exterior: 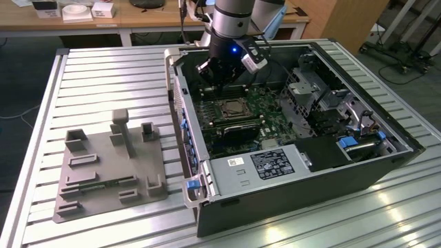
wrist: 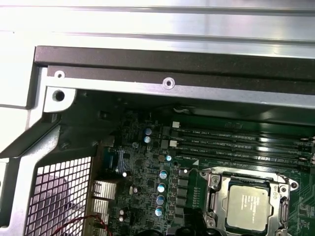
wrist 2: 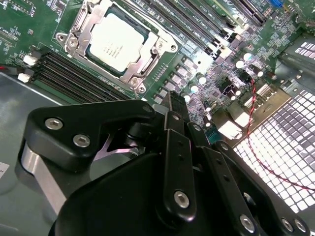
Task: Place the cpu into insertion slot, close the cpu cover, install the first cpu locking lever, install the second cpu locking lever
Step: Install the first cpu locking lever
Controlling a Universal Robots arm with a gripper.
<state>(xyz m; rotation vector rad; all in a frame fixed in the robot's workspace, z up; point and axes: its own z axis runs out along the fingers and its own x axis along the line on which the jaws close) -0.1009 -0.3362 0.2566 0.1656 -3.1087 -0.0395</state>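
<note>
The cpu, a silver-grey square chip, lies flat in the insertion slot on the green board. The cpu cover, a metal frame, lies down around the chip, whose top shows through its window. Both show again in the first wrist view: cpu, cpu cover. I cannot make out how the locking levers stand. My gripper hangs shut and holds nothing, above the board beside the socket. In the exterior view the gripper hovers inside the open case, just behind the cpu.
The open computer case lies on a slatted metal table. Black memory slots run beside the socket. A perforated metal grille and a red wire lie near the gripper. A grey parts fixture stands at the exterior view's left.
</note>
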